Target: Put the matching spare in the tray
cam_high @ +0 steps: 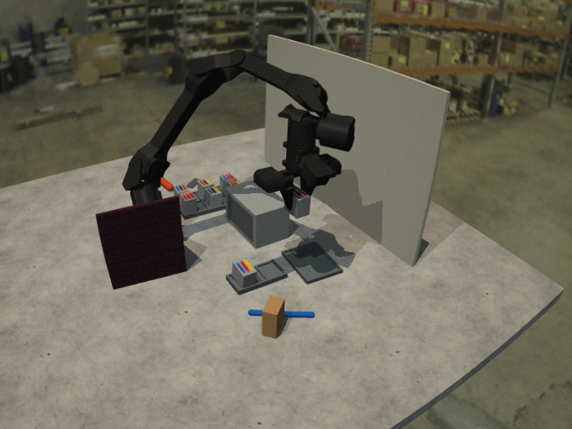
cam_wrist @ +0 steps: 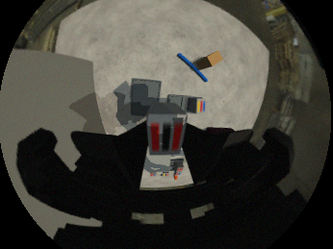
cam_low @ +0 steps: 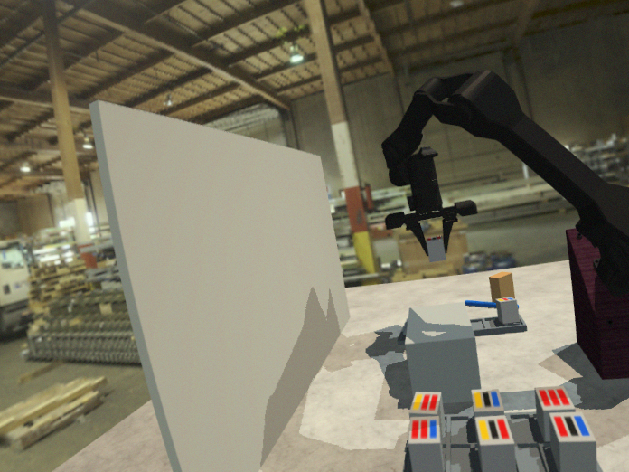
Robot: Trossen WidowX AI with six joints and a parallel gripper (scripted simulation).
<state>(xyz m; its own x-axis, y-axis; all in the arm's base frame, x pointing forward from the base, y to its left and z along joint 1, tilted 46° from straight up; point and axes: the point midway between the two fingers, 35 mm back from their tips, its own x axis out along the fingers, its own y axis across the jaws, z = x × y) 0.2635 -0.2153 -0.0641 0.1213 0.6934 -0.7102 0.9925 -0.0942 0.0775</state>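
My gripper [cam_high: 297, 200] [cam_low: 436, 246] [cam_wrist: 163, 121] is shut on a grey block [cam_high: 301, 207] [cam_low: 436, 253] [cam_wrist: 166, 147] with red, black and red stripes on top. It holds the block in the air, clear of the table. The flat dark tray [cam_high: 318, 267] [cam_wrist: 146, 96] holds no block. Beside it, a two-place rack [cam_high: 267, 283] [cam_low: 498, 330] has one place empty and a spare [cam_high: 245, 276] [cam_low: 507, 313] [cam_wrist: 200, 106] with blue, red and yellow stripes in the other. I cannot make out the mounted unit or its back code.
A grey box [cam_high: 272, 228] [cam_low: 443, 369] stands behind the tray. A tall pale panel [cam_high: 356, 127] [cam_low: 210, 230] stands to one side, a dark purple panel [cam_high: 141, 245] [cam_low: 593, 308] opposite. An orange-brown block [cam_high: 273, 321] [cam_wrist: 215, 58] and blue rod [cam_high: 301, 314] lie beyond the rack. Several striped blocks stand near the arm's base.
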